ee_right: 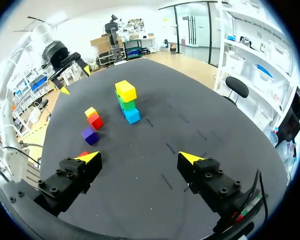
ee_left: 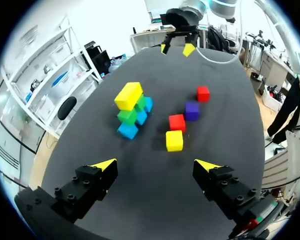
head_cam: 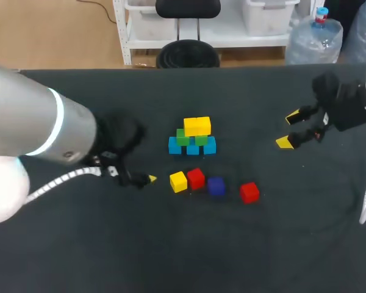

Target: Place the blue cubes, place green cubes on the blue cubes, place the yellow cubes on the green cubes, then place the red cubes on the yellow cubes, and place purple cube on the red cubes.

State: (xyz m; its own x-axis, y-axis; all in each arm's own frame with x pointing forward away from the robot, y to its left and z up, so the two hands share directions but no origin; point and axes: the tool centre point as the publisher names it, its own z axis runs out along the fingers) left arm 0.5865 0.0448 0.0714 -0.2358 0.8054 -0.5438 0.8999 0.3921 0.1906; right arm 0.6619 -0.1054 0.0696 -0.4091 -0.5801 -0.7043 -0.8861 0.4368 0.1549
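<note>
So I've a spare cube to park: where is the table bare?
Bare: the wide strip of table nearest the robot, and the gap between cube stack and right hand. Crowded: the row from left hand through loose yellow cube, red cube and purple cube, just before the stack.

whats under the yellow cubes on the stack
Directly under the yellow cubes sit green cubes, with a row of blue cubes below them on the table. The yellow cubes cover the greens' tops.

Bright, even overhead light. The dark table (head_cam: 305, 256) shows a pale sheen ahead of my left hand (ee_left: 156, 165); the cubes (head_cam: 193, 139) cast faint, soft shadows; my left arm (head_cam: 24, 122) glares white.
</note>
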